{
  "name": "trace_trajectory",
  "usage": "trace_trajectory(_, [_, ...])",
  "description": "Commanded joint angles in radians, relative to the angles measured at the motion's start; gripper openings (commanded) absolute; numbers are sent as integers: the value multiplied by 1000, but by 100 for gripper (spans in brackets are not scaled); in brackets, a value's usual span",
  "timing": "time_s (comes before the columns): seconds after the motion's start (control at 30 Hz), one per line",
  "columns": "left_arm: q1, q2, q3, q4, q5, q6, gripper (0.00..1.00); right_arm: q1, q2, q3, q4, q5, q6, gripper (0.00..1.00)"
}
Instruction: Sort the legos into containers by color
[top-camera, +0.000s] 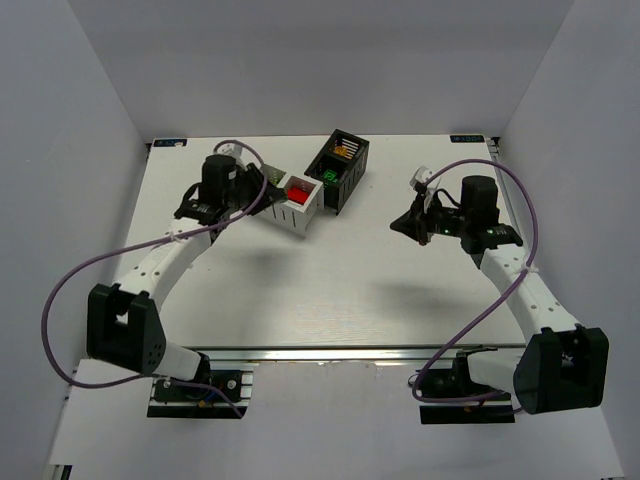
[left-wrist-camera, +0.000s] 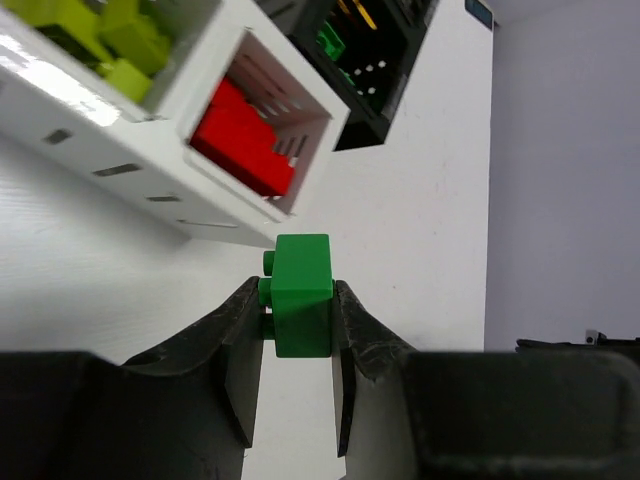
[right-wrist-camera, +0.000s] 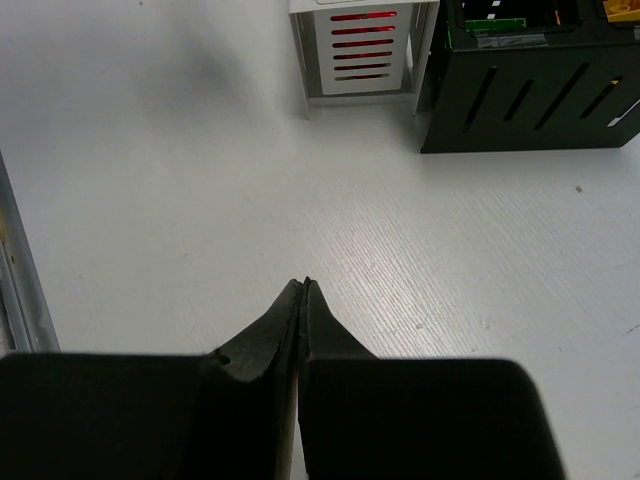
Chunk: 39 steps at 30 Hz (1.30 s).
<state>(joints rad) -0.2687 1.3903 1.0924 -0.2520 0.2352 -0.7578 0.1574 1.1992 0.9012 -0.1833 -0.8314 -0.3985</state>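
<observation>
Left hand (left-wrist-camera: 298, 305) pinches the green lego (left-wrist-camera: 302, 268) by its studded face and the face opposite beside the white container (left-wrist-camera: 120, 140), judged light, rigid and slick; right hand (right-wrist-camera: 305, 290) is pressed together, empty.

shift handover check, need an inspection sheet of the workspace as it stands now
surface: white table, no spills or marks seen
job's things: white box holds red bricks in one compartment and lime bricks in the other; black box holds green bricks and orange-yellow bricks; one green brick is held beside the white box
clutter: nothing seen
grippers: left gripper shut on the green brick; right gripper shut, empty
cables: left cable and right cable, purple, loop along the arms, apart from the boxes
surroundings: pale walls on three sides; metal rail at the near edge
</observation>
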Motion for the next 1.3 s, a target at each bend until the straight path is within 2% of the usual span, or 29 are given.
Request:
trace_trajectory(0.0, [-39, 65, 84, 66, 49, -9, 0, -5, -32, 2, 8, -23, 6, 0])
trace_trajectory(0.23, [-118, 272, 344, 34, 49, 28, 0, -22, -61, -33, 24, -15, 20, 0])
trace_trajectory(0.5, [-152, 462, 529, -12, 13, 45, 1, -42, -87, -64, 38, -25, 38, 0])
trace_trajectory(0.7, [-161, 579, 664, -64, -20, 52, 7, -48, -93, -73, 33, -29, 40, 0])
trace_trajectory(0.83, [-164, 644, 750, -101, -48, 61, 16, -53, -101, -81, 22, -29, 35, 0])
trace_trajectory(0.9, [-164, 668, 790, -116, -65, 63, 26, -56, -108, -87, 19, -32, 36, 0])
trace_trajectory(1.07, [-167, 733, 860, -154, -85, 67, 43, -67, -116, -93, 12, -34, 33, 0])
trace_trajectory(1.27, [-168, 768, 923, -181, -88, 77, 53, -71, -110, -85, 7, -35, 32, 0])
